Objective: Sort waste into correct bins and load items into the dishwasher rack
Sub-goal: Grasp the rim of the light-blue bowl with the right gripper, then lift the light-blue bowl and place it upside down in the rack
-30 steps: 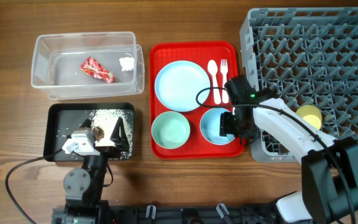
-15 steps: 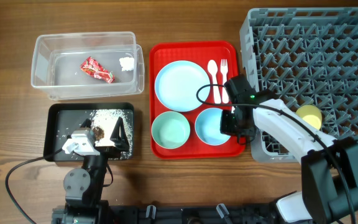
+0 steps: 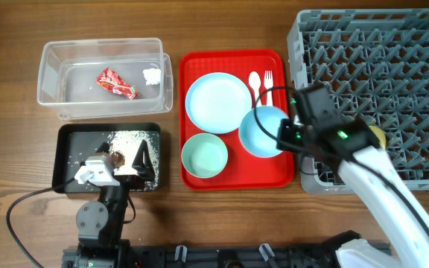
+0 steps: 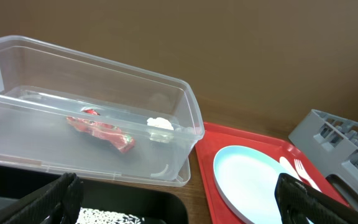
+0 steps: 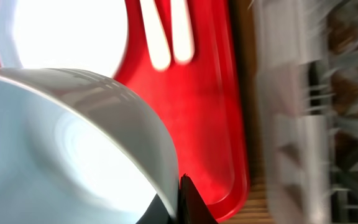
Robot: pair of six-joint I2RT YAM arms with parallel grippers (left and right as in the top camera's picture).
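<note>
My right gripper [image 3: 285, 136] is shut on the rim of the light blue small dish [image 3: 263, 132], which hangs tilted above the red tray [image 3: 233, 179]. In the right wrist view the dish [image 5: 73, 137] fills the left side, its edge pinched at the gripper [image 5: 180, 200]. The blue plate [image 3: 218, 103], green bowl [image 3: 205, 155], spoon [image 3: 256, 85] and fork [image 3: 269, 80] lie on the tray. The yellow cup [image 3: 377, 136] peeks out in the dishwasher rack [image 3: 378, 67]. My left gripper [image 3: 118, 160] stands open over the black tray [image 3: 69, 160].
The clear tub [image 3: 51, 74] holds the red wrapper [image 3: 116, 83] and the white tissue [image 3: 152, 76]. White grains [image 3: 129, 138] and a brown lump [image 3: 115, 157] lie in the black tray. The rack's near wall [image 3: 298, 89] stands right beside the held dish.
The right gripper closed on the small dish's rim, lifted it off the tray's front right corner and carried it up and away from me. The left arm has not moved.
</note>
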